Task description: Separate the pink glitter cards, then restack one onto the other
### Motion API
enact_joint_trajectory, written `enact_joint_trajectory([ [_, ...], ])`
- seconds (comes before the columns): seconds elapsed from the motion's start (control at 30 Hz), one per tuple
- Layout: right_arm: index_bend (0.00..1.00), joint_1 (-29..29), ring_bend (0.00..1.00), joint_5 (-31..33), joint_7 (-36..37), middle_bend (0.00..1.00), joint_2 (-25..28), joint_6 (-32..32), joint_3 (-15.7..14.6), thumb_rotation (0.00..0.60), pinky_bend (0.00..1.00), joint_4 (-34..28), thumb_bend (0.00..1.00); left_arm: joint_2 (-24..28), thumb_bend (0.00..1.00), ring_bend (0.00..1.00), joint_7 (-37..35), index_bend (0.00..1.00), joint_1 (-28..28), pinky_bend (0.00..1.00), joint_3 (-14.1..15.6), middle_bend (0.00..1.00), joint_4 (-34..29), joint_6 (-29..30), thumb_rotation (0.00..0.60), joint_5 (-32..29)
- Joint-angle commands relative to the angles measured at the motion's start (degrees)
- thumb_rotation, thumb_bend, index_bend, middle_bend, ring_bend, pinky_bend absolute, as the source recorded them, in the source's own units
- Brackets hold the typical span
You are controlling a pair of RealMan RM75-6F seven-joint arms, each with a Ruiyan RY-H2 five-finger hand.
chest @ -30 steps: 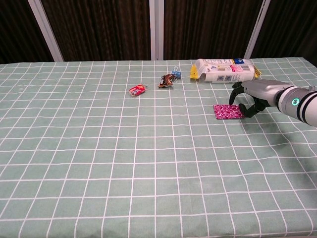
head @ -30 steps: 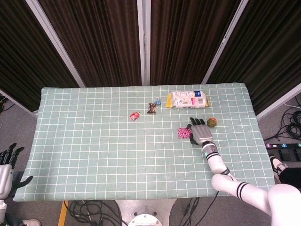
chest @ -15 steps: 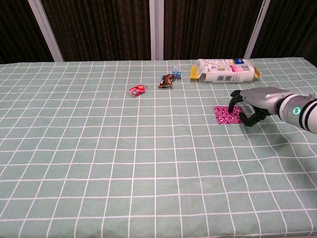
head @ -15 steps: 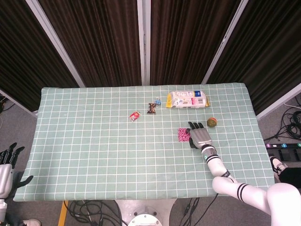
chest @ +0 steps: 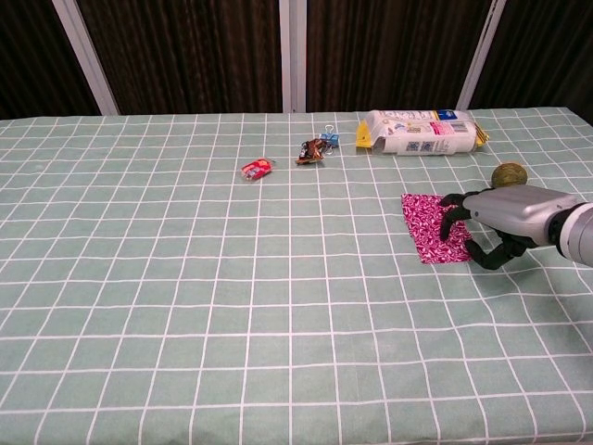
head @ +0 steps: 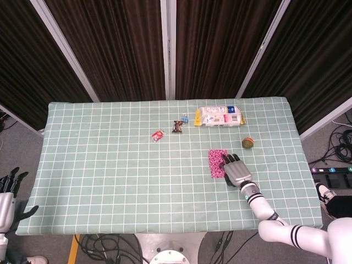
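Note:
The pink glitter cards [head: 216, 163] [chest: 428, 225] lie on the green checked tablecloth right of centre. They form one long pink patch, the near card shifted toward me and overlapping the far one. My right hand [head: 235, 171] [chest: 496, 219] lies palm down beside them, its bent fingers [chest: 451, 215] pressing on top of the near card's right part. It holds nothing. My left hand [head: 8, 191] hangs off the table at the lower left of the head view, fingers apart and empty.
A white and yellow snack bag [head: 220, 116] [chest: 422, 131] lies at the back. A green-brown ball [head: 247, 143] [chest: 508, 173] sits just behind my right hand. A red candy [head: 158, 135] [chest: 258, 168], a brown wrapper [head: 177, 126] [chest: 310, 152] and a blue clip [chest: 330, 140] lie further left.
My right hand has drawn back toward the table's near edge, dragging one card with it. The small pink square has stretched into a long patch, and the ball now shows behind the hand.

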Motion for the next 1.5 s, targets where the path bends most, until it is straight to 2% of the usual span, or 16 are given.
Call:
enact_joint_trajectory([
  [0.03,0.28,-0.8,0.0,-1.23,-0.29,0.0,1.7,1.16,-1.3,0.51,0.0,-2.79,0.62,-0.02,0.06,0.13,-0.04,0.2,0.01,0.14,0.0,0.15,0.03,0.01,0.6,0.01],
  [0.17,0.28,-1.18,0.0,-2.14,-0.01,0.0,3.09,2.23,-1.59,0.514,0.0,-4.77,0.61,-0.1,0.06,0.13,-0.24,0.2,0.08,0.14,0.08,0.15,0.19,-0.01,0.6,0.0],
  [0.37,0.28,-0.54,0.0,-1.75,1.79,0.0,3.47,2.96,0.8,0.515,0.0,-4.55,0.61,-0.26,0.06,0.13,-0.63,0.2,0.34,0.14,0.21,0.15,0.52,0.31,0.6,0.18],
  [0.63,0.28,3.09,0.0,3.74,0.74,0.0,-0.85,0.04,4.01,0.515,0.0,3.21,0.62,-0.22,0.06,0.13,-0.58,0.2,0.39,0.14,0.23,0.15,0.46,0.21,0.6,0.05],
  [0.8,0.28,5.27,0.0,6.78,0.01,0.0,-4.03,-2.16,5.09,0.512,0.0,8.64,0.62,-0.17,0.06,0.13,-0.45,0.2,0.42,0.14,0.24,0.15,0.48,-0.1,0.6,-0.33],
  [0.97,0.28,6.69,0.0,8.02,-0.52,0.0,-5.83,-3.21,5.48,0.509,0.0,11.59,0.62,-0.11,0.06,0.13,-0.29,0.2,0.36,0.14,0.17,0.15,0.33,-0.26,0.6,-0.52],
  [1.5,0.28,6.67,0.0,3.46,0.28,0.0,-6.0,-1.72,3.19,0.511,0.0,5.67,0.62,-0.3,0.06,0.13,-0.88,0.2,0.75,0.14,0.38,0.15,0.9,-0.07,0.6,-0.57],
])
